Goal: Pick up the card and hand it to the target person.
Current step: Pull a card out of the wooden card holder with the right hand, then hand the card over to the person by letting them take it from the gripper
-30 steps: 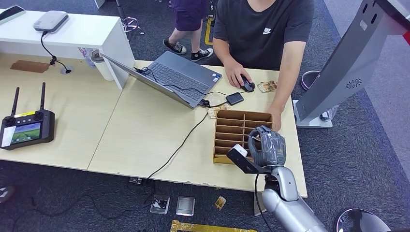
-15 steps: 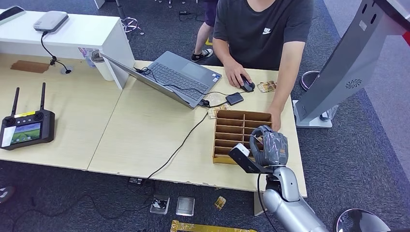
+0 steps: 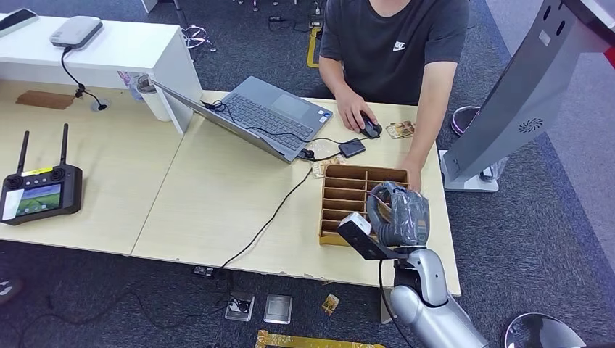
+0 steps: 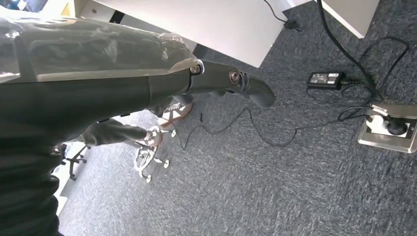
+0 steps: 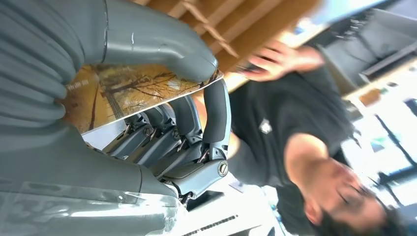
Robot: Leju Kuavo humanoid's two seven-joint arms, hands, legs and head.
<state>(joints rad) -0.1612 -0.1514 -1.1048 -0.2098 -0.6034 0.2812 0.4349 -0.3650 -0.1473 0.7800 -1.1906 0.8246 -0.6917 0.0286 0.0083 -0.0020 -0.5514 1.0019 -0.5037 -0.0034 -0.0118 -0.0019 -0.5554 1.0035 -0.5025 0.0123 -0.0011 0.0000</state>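
Note:
In the right wrist view, my right hand [image 5: 74,147] holds the card [image 5: 128,93], printed with an autumn tree picture, between the thumb [image 5: 152,42] above and the dark fingers [image 5: 192,123] below. From the head view, that right hand [image 3: 397,216] hovers over the near right part of a wooden slotted box [image 3: 324,210]. The person [image 3: 395,43] in a black T-shirt sits across the table, one hand on a mouse [image 3: 371,128], the other hand [image 3: 412,168] resting by the box's far right corner. My left hand [image 4: 98,73] hangs over the carpet with nothing in it, a dark finger [image 4: 236,83] stretched out.
An open laptop [image 3: 268,116] with cables lies left of the box. Loose cards [image 3: 400,130] sit near the mouse. A remote controller [image 3: 40,192] rests on the left table. A grey kiosk [image 3: 522,94] stands right of the table.
My right hand with the card has shifted slightly left and away from me over the box. A second person at the back has walked out of the picture.

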